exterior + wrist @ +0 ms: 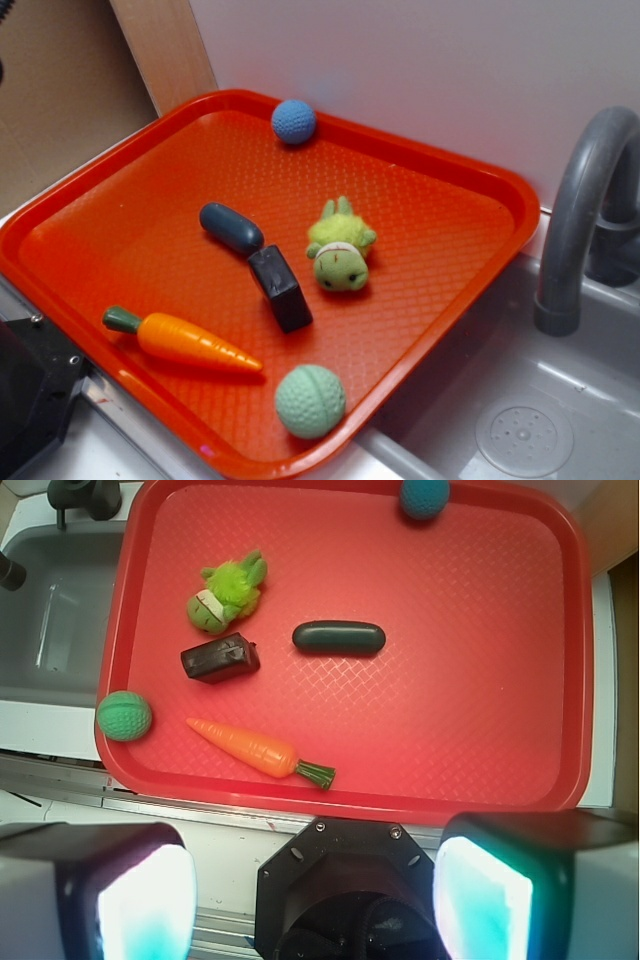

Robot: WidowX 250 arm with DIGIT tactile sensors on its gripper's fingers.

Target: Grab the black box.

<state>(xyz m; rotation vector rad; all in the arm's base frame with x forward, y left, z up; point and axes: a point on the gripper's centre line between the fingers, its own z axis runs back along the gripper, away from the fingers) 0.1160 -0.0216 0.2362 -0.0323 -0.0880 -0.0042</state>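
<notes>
- Black box point(280, 288): small matte block, flat faces, squared edges. Lies flat near the middle of the red tray point(440, 215), long side angled. Wrist view shows faint scuffs on its top face point(220, 658).
- Dark capsule point(231, 227): blue-grey, smooth, rounded at both ends. One end sits just beside a short end of the box; contact cannot be judged.
- Plush turtle point(340, 252): fuzzy lime-green body, darker green head with a pale band, just beside the box on the side toward the sink.
- Toy carrot point(186, 342): glossy orange plastic cone, ridged, green stub top. Lies near the tray's front rim, apart from the box.
- Green ball point(310, 401): pale, seamed surface, resting in the tray corner close to the rim.
- Blue ball point(294, 121): knitted texture, against the far rim.
- Tray floor: embossed diamond pattern, raised rounded rim.
- Grey sink point(520, 400) with curved faucet point(580, 220) beside the tray.
- Gripper point(315, 895): seen in the wrist view, hanging off the tray's near edge, well apart from the box. Fingers point(145, 900) spread wide, pale translucent pads, nothing between them.
</notes>
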